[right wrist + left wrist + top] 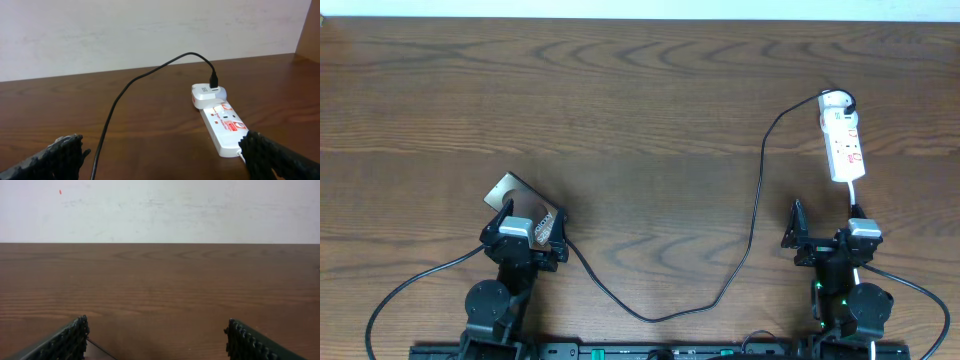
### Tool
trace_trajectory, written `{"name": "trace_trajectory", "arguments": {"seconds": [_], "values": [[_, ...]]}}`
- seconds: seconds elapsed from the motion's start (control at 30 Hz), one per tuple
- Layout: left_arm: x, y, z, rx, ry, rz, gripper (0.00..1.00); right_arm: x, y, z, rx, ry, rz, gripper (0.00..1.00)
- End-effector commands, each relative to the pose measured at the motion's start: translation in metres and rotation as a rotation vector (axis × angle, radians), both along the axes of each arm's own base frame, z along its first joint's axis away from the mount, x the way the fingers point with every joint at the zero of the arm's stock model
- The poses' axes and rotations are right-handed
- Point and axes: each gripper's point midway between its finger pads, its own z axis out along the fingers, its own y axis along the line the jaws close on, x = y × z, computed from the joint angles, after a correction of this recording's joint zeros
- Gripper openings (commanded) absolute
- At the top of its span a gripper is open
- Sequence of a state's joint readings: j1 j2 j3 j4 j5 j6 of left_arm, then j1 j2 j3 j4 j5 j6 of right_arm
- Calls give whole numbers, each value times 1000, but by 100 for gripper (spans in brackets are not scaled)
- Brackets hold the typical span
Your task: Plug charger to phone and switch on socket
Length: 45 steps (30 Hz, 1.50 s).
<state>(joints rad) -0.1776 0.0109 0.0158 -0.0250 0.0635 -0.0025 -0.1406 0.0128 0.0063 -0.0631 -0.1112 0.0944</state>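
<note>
The phone (512, 192) lies flat at the front left, brownish-silver, its near end hidden under my left gripper (531, 222). That gripper is open and empty; in the left wrist view (157, 332) only a corner of the phone (97, 353) shows by the left finger. The charger (757, 190) runs from the far end of the socket (844, 140) in a long loop to the left gripper, where its tip is hidden. My right gripper (823, 228) is open just in front of the socket (226, 125), with the charger (114, 111) off to its left.
A white adapter (207, 95) sits in the socket's far end with the charger's black plug in it. The socket's white cord (856, 200) runs towards the right arm. Thick black robot cables (410, 285) curve at the front left and right. Bare wooden table (640, 90) lies beyond.
</note>
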Motion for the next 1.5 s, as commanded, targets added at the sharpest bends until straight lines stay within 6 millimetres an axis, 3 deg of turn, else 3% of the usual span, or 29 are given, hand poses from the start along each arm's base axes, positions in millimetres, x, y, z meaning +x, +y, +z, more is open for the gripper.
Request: {"name": "trace_trajectory", "arguments": {"seconds": [0.0,0.67,1.07,1.47], "values": [[-1,1,-15,10,47,2,86,0,0,0,-14,-2,-3,99],[-1,1,-15,10,47,2,86,0,0,0,-15,-2,-3,99],[-1,1,-15,10,47,2,86,-1,39,0,-14,-2,157,99],[-1,1,-15,10,47,2,86,-1,40,0,-14,-2,159,99]]}}
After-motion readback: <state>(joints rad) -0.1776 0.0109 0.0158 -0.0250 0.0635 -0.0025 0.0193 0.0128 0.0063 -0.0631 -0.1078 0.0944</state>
